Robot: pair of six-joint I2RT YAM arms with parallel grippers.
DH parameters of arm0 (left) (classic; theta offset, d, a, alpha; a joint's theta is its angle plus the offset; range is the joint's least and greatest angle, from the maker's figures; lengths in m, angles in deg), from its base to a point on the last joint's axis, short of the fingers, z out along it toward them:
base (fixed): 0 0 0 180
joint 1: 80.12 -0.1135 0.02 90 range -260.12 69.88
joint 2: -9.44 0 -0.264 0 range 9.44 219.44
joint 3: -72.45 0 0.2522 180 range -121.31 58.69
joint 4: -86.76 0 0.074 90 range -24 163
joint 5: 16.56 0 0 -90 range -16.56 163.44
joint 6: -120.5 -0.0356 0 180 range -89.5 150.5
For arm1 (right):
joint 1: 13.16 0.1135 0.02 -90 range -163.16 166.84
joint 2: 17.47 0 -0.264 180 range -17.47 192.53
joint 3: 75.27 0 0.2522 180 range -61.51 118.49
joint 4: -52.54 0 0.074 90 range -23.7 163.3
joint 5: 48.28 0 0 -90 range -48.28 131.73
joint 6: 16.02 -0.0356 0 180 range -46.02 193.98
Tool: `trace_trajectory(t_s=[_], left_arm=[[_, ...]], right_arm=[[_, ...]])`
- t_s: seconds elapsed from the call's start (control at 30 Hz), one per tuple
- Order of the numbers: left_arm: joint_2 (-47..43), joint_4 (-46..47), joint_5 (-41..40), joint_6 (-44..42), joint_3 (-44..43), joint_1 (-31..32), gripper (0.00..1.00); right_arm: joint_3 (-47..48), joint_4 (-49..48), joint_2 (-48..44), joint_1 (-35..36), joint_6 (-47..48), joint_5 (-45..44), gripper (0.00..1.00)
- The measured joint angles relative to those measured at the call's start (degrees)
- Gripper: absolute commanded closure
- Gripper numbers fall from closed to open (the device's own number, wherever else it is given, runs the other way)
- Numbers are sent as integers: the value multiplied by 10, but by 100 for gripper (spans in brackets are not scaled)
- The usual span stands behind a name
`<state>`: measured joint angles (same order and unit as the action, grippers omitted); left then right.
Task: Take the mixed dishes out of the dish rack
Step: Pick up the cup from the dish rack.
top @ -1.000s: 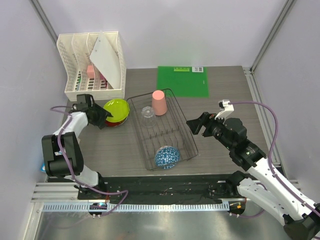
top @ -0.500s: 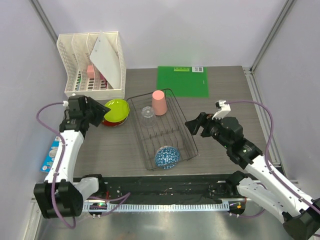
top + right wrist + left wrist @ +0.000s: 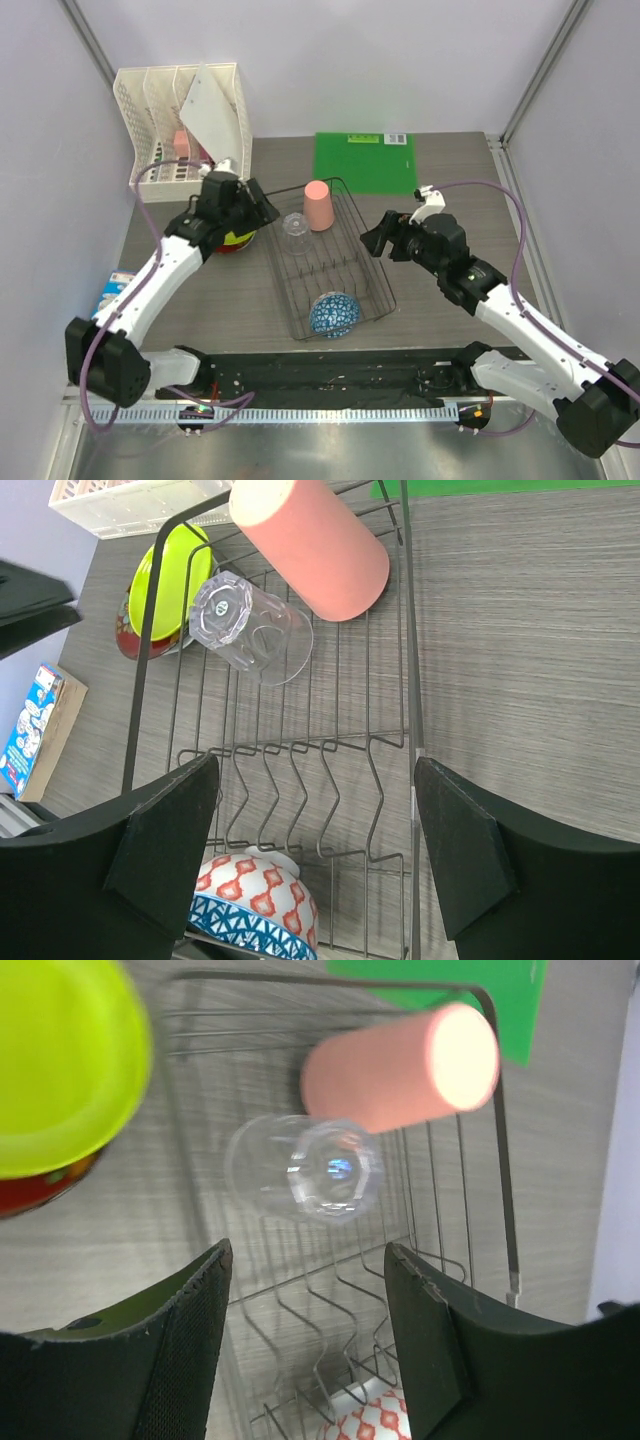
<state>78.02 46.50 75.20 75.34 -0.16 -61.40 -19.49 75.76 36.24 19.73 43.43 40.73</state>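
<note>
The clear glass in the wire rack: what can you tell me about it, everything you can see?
The clear glass tumbler is see-through and smooth-walled, with a thick base. It stands upside down, mouth on the wires of the dish rack, towards the rack's far end. The salmon-pink cup is close beside it; whether they touch is unclear. Nothing grips it: the left gripper hangs open above it.

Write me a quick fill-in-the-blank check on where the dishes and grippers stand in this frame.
1. The pink cup stands ___ in the rack.
2. The top plate, on the red plate, is coloured ___.
3. The rack holds ___ dishes.
4. The left gripper and the right gripper are both ___.
Missing words: upside down, yellow-green, three, open.
</note>
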Motion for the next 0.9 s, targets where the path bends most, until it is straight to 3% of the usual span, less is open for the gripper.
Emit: trace_trajectory(t_s=[0.27,0.33,0.57,0.9], left_arm=[[151,14,-63,-116,-94,132,25],[181,14,-73,-146,-109,147,13],[251,-24,-134,-203,-181,146,0],[293,-42,-156,-213,-204,146,0]], right_arm=[[0,1,-26,0,0,-6,16],[-3,1,-41,0,1,-10,16],[-22,6,-70,0,4,-19,16],[-38,22,-80,0,6,-22,16]])
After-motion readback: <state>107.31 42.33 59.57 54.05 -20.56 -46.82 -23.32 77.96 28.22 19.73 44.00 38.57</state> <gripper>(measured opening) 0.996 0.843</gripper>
